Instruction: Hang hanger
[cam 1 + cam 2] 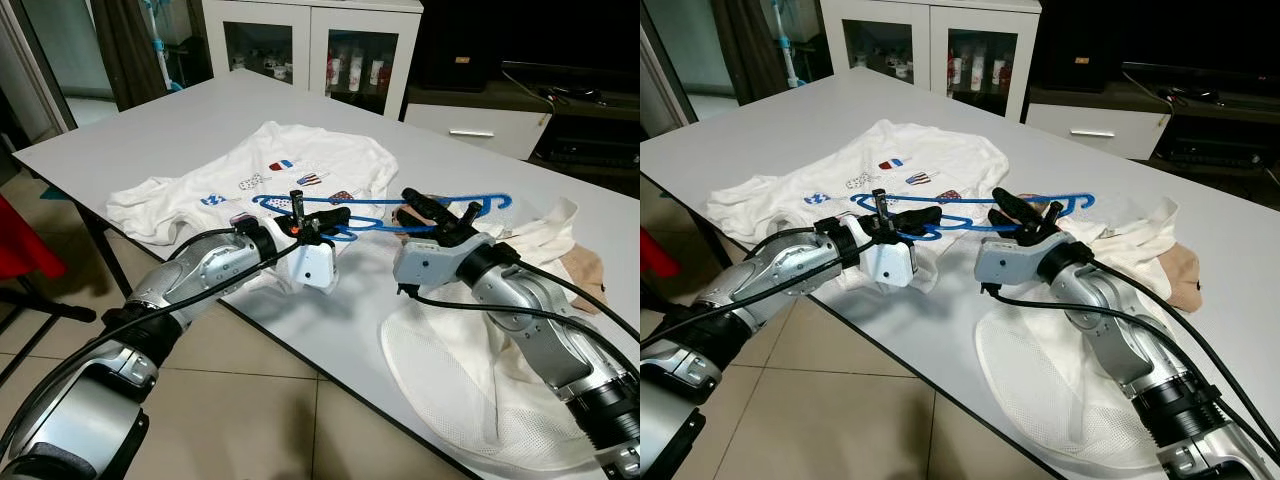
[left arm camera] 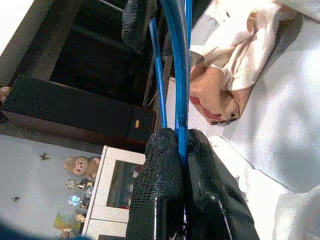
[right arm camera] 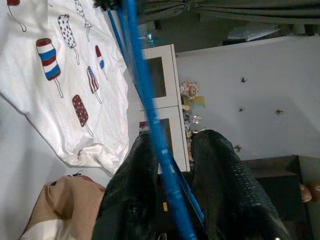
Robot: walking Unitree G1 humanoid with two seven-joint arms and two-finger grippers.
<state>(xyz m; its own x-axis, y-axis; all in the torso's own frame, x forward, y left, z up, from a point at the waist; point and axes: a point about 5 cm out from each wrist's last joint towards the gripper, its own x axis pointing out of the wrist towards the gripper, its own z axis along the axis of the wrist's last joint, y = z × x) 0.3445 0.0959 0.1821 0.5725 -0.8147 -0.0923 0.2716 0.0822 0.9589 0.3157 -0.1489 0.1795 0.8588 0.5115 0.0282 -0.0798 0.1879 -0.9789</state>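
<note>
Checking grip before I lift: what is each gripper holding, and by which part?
The left gripper is shut on the blue hanger, on its thin wire near one end. The right gripper straddles the wire near the other end, fingers apart.

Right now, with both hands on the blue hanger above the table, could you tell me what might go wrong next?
1. The left hand pinches only a thin bar of the blue hanger, so it might twist or slip.
2. The right hand has the bar between its fingers with a visible gap, so its hold may be loose.
3. The hanger sits close over the white T-shirt, which could snag and be dragged along.
</note>
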